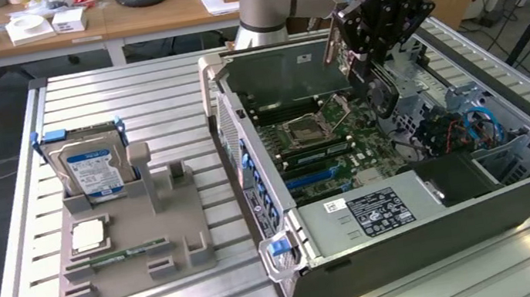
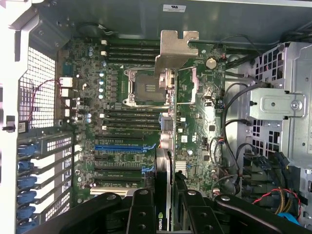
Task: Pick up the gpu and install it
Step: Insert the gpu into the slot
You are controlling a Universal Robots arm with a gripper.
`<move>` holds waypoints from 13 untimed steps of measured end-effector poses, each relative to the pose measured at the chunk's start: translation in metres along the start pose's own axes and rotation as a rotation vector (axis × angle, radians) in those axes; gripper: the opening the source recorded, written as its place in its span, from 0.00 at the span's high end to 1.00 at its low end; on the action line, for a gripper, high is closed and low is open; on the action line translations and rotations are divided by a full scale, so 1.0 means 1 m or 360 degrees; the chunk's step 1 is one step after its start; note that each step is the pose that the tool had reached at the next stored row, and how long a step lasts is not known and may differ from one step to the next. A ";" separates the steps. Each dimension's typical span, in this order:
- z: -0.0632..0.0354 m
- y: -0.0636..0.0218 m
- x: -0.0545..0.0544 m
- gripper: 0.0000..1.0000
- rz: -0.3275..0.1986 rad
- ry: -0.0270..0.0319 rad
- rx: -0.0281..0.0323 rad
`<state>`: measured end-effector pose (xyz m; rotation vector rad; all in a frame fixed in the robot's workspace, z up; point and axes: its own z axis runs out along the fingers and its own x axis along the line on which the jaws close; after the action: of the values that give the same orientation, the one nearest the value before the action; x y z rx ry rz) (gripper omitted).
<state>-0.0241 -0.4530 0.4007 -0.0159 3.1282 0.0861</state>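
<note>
The gpu (image 2: pixel 166 161) hangs edge-on over the motherboard (image 2: pixel 195 122) inside the open computer case (image 1: pixel 384 256), with blue cables (image 1: pixel 470 127) at its three o'clock in the exterior view. The hand (image 2: pixel 163 200) is clamped on its upper edge. A hard drive (image 1: pixel 91 169) stands at the case's nine o'clock on the counter (image 1: pixel 132 89).

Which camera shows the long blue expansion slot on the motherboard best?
The wrist view: the long blue expansion slot faces the camera squarely, beside the thin dark gpu card. The exterior view shows it obliquely, deep inside the grey computer case.
</note>
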 end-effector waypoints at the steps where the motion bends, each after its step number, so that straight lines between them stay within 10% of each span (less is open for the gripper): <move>1: 0.0000 0.0000 0.000 0.74 0.0000 0.00000 0.00000; 13: 0.0005 0.0001 0.000 0.74 -0.0132 0.00076 -0.00005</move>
<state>-0.0241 -0.4528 0.4003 -0.1458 3.1274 0.0858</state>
